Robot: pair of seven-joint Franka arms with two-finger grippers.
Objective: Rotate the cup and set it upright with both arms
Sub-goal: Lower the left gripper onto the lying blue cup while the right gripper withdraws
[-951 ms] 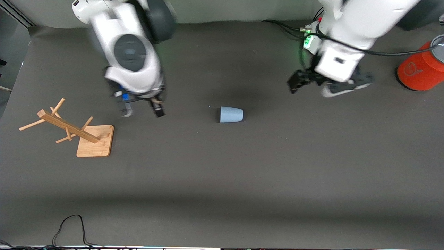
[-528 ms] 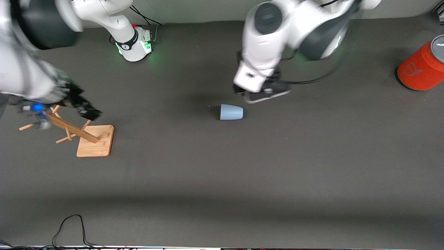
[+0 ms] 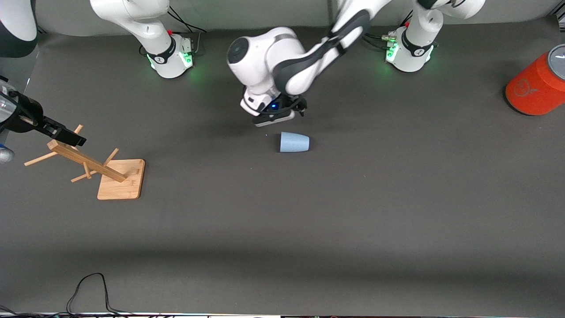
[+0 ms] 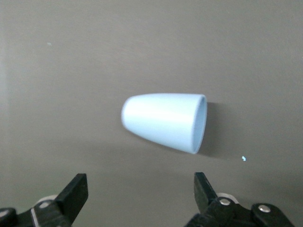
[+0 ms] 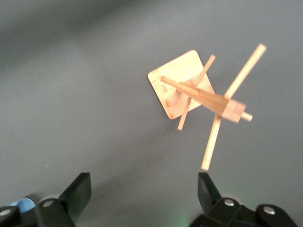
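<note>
The pale blue cup (image 3: 294, 142) lies on its side in the middle of the dark table, its mouth toward the right arm's end. It also shows in the left wrist view (image 4: 165, 120). My left gripper (image 3: 274, 117) hangs over the table right beside the cup. It is open and empty (image 4: 139, 189), and the cup is not between its fingers. My right gripper (image 3: 42, 145) is over the top of the wooden rack (image 3: 88, 163) at the right arm's end, open and empty (image 5: 142, 189). The rack shows below it (image 5: 199, 92).
The rack stands on its square wooden base (image 3: 121, 179) with pegs sticking out. A large red-orange cylinder with a grey top (image 3: 534, 90) stands at the left arm's end. A black cable (image 3: 88, 287) loops at the table's near edge.
The left arm swung from its own end of the table to just beside the cup. The right arm swung away from the middle to over the rack. The cup has not moved.
</note>
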